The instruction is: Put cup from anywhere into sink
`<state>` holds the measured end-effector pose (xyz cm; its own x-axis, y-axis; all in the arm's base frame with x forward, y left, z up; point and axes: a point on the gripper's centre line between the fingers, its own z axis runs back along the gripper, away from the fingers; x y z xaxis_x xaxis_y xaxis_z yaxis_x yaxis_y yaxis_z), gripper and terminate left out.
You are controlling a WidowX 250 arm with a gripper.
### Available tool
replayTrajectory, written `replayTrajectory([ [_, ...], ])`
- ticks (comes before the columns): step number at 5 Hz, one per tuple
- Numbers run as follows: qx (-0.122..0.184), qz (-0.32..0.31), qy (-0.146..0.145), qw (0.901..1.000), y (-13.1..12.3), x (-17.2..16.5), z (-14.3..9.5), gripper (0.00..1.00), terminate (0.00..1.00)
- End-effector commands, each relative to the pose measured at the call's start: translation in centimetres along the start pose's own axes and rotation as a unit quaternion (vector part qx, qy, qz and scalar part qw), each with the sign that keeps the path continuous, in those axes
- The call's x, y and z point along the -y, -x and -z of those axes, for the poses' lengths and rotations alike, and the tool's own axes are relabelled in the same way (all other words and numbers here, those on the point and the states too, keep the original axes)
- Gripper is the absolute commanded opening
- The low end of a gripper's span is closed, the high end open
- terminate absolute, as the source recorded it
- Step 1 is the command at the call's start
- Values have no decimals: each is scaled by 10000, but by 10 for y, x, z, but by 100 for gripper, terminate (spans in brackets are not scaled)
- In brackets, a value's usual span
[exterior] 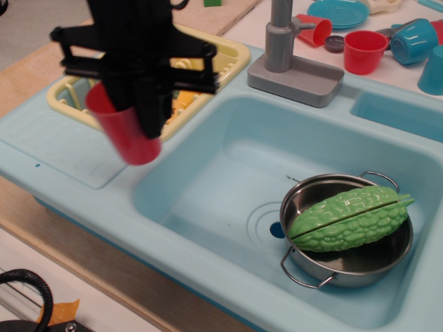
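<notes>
The tall red cup (128,135) hangs tilted in the air, held by my black gripper (133,104), which is shut on its rim. It hovers over the left counter edge, just left of the light-blue sink (228,173). The sink has a round drain (275,228) and a grey faucet (280,41) behind it. The cup's upper part is partly hidden by the gripper's fingers.
A steel pan (346,266) with a green bitter gourd (349,218) sits at the sink's right. A yellow dish rack (201,59) stands behind the gripper. Red and blue cups (363,50) and a plate lie at the back right. A small side basin (398,114) is at the right.
</notes>
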<state>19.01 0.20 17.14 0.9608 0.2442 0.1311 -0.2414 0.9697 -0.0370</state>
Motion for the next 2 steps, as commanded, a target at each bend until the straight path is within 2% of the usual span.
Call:
replayTrajectory([
  [1, 353, 747, 369, 9959, -28, 37, 5, 0, 0],
  [2, 279, 1205, 663, 9901, -44, 58, 19, 100, 0],
])
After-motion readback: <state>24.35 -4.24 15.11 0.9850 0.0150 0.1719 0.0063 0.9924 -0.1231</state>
